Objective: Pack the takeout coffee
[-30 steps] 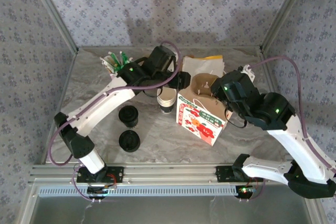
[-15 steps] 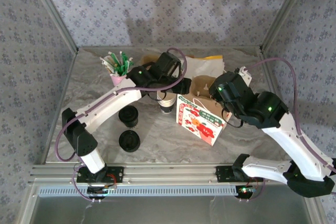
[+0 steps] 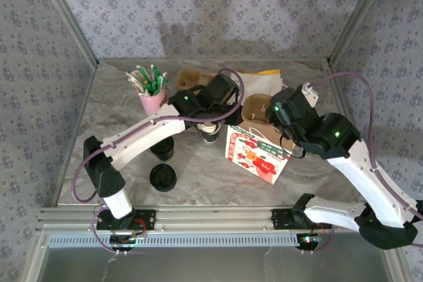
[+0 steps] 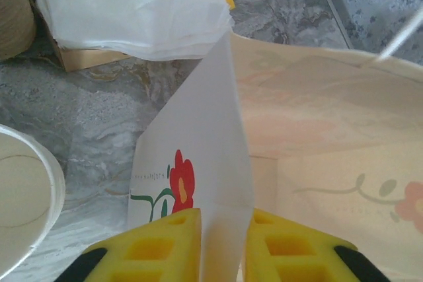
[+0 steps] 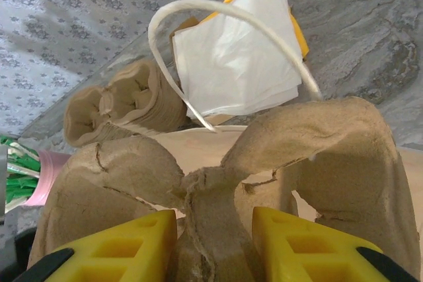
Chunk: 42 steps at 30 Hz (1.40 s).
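The left gripper's (image 4: 223,226) yellow fingers (image 4: 165,242) were closing on the two faces of the bag's (image 4: 192,163) upright white wall, not yet pinching it at the rim. The wall carried a red flower print. Just left of the bag, in the left wrist view, stood the rim of the white cups (image 4: 23,196), and beyond them lay the napkins (image 4: 132,11) on the marbled table (image 4: 86,110).

The right gripper's (image 5: 211,229) fingers (image 5: 125,249) sat on either side of the carrier's (image 5: 211,196) middle ridge and pinched the brown pulp between them. The carrier sat in the bag's open mouth, with the bag's white handle (image 5: 225,12) arching over it. Behind it lay the napkins on something yellow, and further left a stack of spare carriers (image 5: 112,100) and the pink cup (image 5: 49,163) of green sticks.

From above, the two arms met over the bag (image 3: 258,156), which stood right of the table's centre with the carrier (image 3: 254,107) at its top. The coffee (image 3: 162,152) stood on the table well left of the bag, partly hidden under the left arm, apart from both grippers. A loose lid (image 3: 162,177) lay just in front of it. The cups (image 3: 209,133) stood between the coffee and the bag.
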Available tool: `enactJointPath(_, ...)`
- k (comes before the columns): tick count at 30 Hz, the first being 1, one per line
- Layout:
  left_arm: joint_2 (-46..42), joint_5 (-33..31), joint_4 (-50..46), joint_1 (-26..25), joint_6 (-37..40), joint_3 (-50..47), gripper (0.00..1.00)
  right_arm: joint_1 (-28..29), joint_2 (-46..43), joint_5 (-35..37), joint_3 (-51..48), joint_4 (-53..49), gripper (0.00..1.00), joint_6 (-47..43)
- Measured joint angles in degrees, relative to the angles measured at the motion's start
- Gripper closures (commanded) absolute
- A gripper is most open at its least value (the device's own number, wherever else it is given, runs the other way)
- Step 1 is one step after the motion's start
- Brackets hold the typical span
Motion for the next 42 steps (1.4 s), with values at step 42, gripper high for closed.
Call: enactJointPath(42, -5.16, -18.49, -3.45, -8.70, -29.09, -4.37, 1.00, -3.54, -6.95, -7.52, -3.89, 0.31, 0.64, -6.88)
